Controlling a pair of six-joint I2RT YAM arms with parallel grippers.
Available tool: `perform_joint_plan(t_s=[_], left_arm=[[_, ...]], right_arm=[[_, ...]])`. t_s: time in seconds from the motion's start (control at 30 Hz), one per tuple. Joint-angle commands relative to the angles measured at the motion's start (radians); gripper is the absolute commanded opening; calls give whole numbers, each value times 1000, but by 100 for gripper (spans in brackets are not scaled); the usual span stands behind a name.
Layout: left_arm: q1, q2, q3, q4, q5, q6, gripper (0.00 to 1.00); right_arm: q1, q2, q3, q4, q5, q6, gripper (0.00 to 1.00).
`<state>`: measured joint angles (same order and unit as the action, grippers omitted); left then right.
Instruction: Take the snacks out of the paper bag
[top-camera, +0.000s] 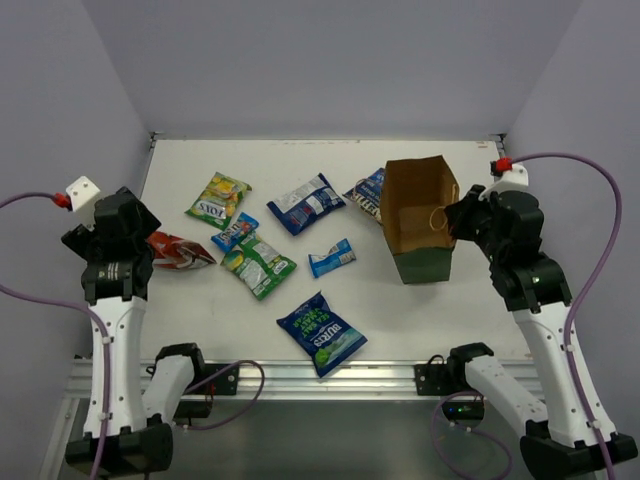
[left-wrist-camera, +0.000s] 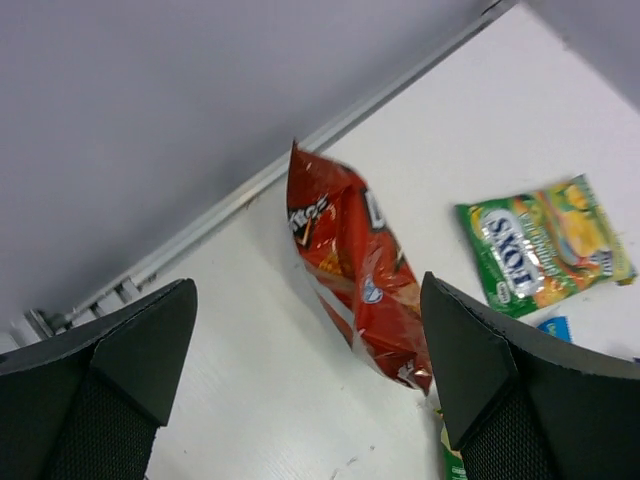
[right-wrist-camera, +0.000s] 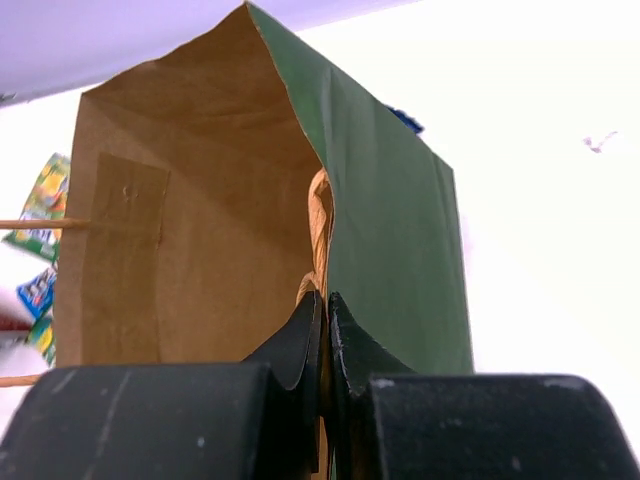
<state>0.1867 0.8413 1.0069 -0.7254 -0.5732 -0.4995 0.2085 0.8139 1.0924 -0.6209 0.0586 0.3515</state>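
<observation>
Closest to the lens in the right wrist view: the right gripper (right-wrist-camera: 325, 312), jaws pressed together and pinching the top edge of one side wall of the paper bag (right-wrist-camera: 395, 240), green outside and brown inside. From above, gripping at the right rim of the paper bag (top-camera: 428, 266). Held up by the gripper, tilted, mouth toward the top camera, lying from the right gripper (top-camera: 462, 215) toward the middle of the table. Only a cord handle (top-camera: 437, 218) seen inside, no packet. Bottom partly hidden by the near wall, so judged empty, not proven.

All visible snacks out on the table, left of the bag:
- dark blue crisp bag (top-camera: 322, 333), near edge
- second dark blue bag (top-camera: 310, 203)
- green-white packet (top-camera: 258, 263)
- yellow-green packet (top-camera: 218, 200)
- two small blue bars (top-camera: 331, 258)
- another blue packet (top-camera: 368, 195), at the bag's far left side
- red-orange packet (top-camera: 178, 250), at the left edge

Left gripper (top-camera: 135, 225) hovering above this last one, jaws spread wide, holding nothing. In the left wrist view, red-orange packet (left-wrist-camera: 350, 270) between the fingers (left-wrist-camera: 470, 370), long axis roughly across their closing line.

Probably little left of the task. Bag nearest the right arm, packets nearer the left.
</observation>
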Motion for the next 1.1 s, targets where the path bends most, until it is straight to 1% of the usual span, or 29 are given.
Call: perform_joint_plan(t_s=[0.0, 0.1, 0.17, 0.2, 0.23, 0.3, 0.33, 0.4, 0.5, 0.57, 0.6, 0.67, 0.77, 0.83, 1.0, 1.07], left_arm=[[-108, -28, 140, -45, -108, 143, 100], [-170, -21, 216, -43, -64, 200, 100], [-185, -19, 243, -45, -1, 214, 100], [-220, -19, 266, -43, 27, 220, 100], [-237, -21, 274, -36, 101, 228, 100], [-280, -15, 304, -25, 209, 231, 100], [-291, -8, 315, -25, 234, 233, 100], [-320, 7, 334, -22, 274, 234, 100], [-352, 18, 349, -20, 288, 242, 100], [-375, 19, 352, -20, 276, 246, 100], [-381, 21, 352, -20, 273, 253, 100], [-395, 19, 348, -20, 263, 256, 100], [-401, 16, 337, -19, 265, 254, 100], [-406, 19, 337, -19, 282, 254, 100], [-408, 31, 357, -17, 297, 251, 100], [-408, 36, 361, -17, 297, 251, 100]], right_arm=[[-32, 30, 72, 12, 112, 47, 0], [-76, 53, 96, 15, 121, 78, 0], [-101, 54, 78, 50, 118, 99, 0], [-131, 54, 63, 73, 106, 101, 0], [-147, 56, 23, 129, 92, 101, 0], [-198, 79, 0, 156, 35, 130, 0], [-204, 88, -5, 183, 14, 141, 0], [-277, 116, -22, 220, -47, 173, 0], [-340, 148, -28, 282, -106, 198, 0], [-386, 171, -35, 319, -135, 224, 0], [-403, 179, -45, 328, -181, 240, 0], [-448, 191, -64, 352, -218, 248, 0], [-484, 205, -126, 360, -269, 248, 0], [-497, 206, -204, 359, -308, 227, 0], [-498, 153, -221, 307, -290, 207, 1], [-500, 136, -198, 250, -260, 187, 5]])
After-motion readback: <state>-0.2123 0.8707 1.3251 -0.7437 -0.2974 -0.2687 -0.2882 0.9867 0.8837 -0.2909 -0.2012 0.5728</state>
